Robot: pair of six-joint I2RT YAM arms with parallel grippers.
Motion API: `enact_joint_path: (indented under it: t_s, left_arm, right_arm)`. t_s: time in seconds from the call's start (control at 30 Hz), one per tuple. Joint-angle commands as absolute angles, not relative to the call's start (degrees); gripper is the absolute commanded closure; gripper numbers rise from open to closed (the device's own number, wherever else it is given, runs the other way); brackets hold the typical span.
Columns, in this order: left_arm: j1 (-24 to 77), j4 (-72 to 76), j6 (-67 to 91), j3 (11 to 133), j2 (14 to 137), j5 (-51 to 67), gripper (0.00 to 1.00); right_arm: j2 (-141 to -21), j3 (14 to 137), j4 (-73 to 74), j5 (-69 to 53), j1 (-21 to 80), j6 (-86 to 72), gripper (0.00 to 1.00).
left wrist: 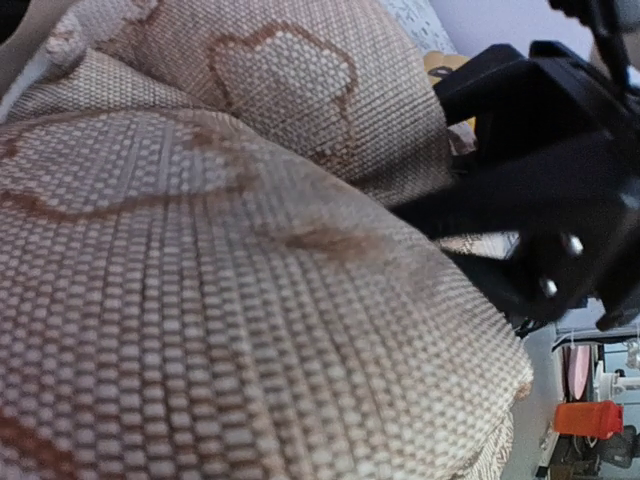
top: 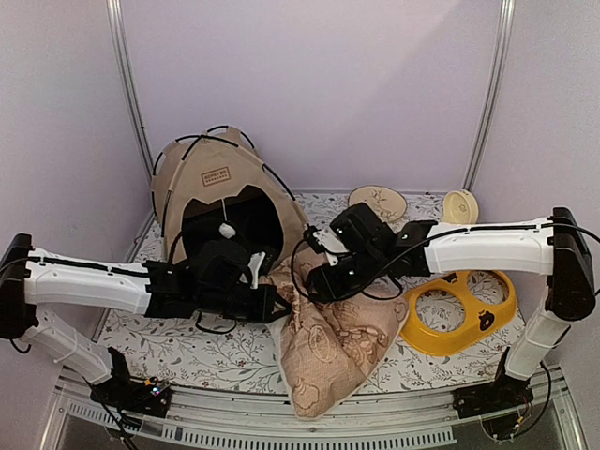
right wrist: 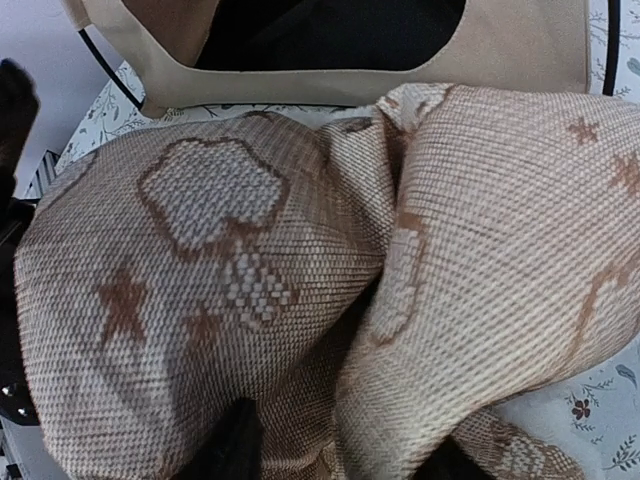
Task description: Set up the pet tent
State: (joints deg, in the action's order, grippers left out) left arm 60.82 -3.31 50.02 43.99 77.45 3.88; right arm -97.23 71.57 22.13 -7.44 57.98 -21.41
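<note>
Pale lilac walls close off a floral surface, and the tent stands at its rear left. It is already up, its mouth facing the arms and the pom-pom hanging in the dark opening. The pillow lies in front of it, its top corner against the tent's lower lip and its bottom corner over the near edge.

The left jaws sit at the pillow's upper left, just before the opening. Their wrist view is filled with weave, but they are all but shut, most likely on a thin pinch of the fabric. The right jaws are at the pillow's upper right. Two dark fingers show either side of a fold, but they are opening and do not pinch it.

The likely next step is feeding the pillow inside, and the risks are these:
- A bunched pillow may catch the lip and shove or tip the light tent.
- A thin pinch of slack fabric could slip loose.
- With both wrists so near each other, one could knock the other.
- The overhanging corner could drag the pillow off the edge.
</note>
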Motion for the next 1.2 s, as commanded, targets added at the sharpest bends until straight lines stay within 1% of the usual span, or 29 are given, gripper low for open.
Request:
enact_joint_path:
  t_s: [0.0, 0.1, 0.17, 0.23, 0.37, 0.6, 0.73, 0.87, 0.93, 0.97, 1.0, 1.03, 1.13, 1.17]
  left_arm:
    - [58.75, 1.27, 53.04, 46.23, 81.16, -2.34, 1.00]
    - [58.70, 2.05, 53.44, 46.74, 82.71, -3.07, 1.00]
    - [58.55, 2.24, 53.51, 46.97, 83.21, -3.53, 1.00]
    - [58.43, 3.02, 53.48, 47.12, 83.76, -3.22, 1.00]
    - [58.43, 3.84, 52.84, 48.64, 85.20, -2.29, 1.00]
    - [58.44, 6.00, 53.27, 50.34, 86.27, -1.18, 1.00]
    - [58.35, 6.11, 53.02, 51.31, 85.56, -1.89, 1.00]
    - [58.12, 5.96, 52.31, 52.03, 84.60, -3.28, 1.00]
    - [57.94, 6.57, 51.86, 52.27, 84.28, -3.38, 1.00]
    - [57.91, 7.29, 51.62, 52.29, 84.02, -3.21, 1.00]
    - [57.86, 8.14, 51.16, 52.40, 83.90, -2.80, 1.00]
    - [57.89, 8.43, 50.61, 52.76, 83.78, -2.40, 1.00]
    - [57.92, 7.40, 48.89, 53.60, 82.72, -2.62, 1.00]
    - [57.89, 6.59, 48.27, 53.61, 82.21, -2.45, 0.98]
  right_arm:
    - [-92.92, 67.33, 11.90, -18.34, 58.88, -22.61, 0.34]
    - [-91.16, 64.01, 8.49, -23.83, 56.27, -23.64, 0.17]
    - [-89.70, 61.96, 5.95, -26.64, 55.32, -23.72, 0.11]
    - [-89.39, 61.36, 5.60, -28.03, 55.22, -23.05, 0.08]
    - [-91.61, 62.48, 8.03, -28.85, 55.90, -21.58, 0.05]
    - [-97.43, 67.72, 18.91, -16.22, 59.95, -18.20, 0.04]
    - [-99.67, 66.35, 20.93, -12.04, 61.42, -17.70, 0.04]
    - [-101.81, 64.97, 21.59, -8.41, 62.67, -18.55, 0.08]
    - [-102.99, 64.63, 20.99, -8.18, 62.96, -19.18, 0.12]
    - [-103.58, 64.68, 20.54, -8.25, 63.11, -19.56, 0.16]
    - [-104.29, 64.95, 20.19, -8.26, 63.26, -19.79, 0.21]
    - [-104.98, 65.28, 20.09, -8.15, 63.28, -20.26, 0.29]
    - [-106.43, 65.89, 19.95, -7.08, 63.26, -21.61, 0.61]
    - [-106.60, 65.98, 19.95, -6.63, 63.27, -21.82, 0.80]
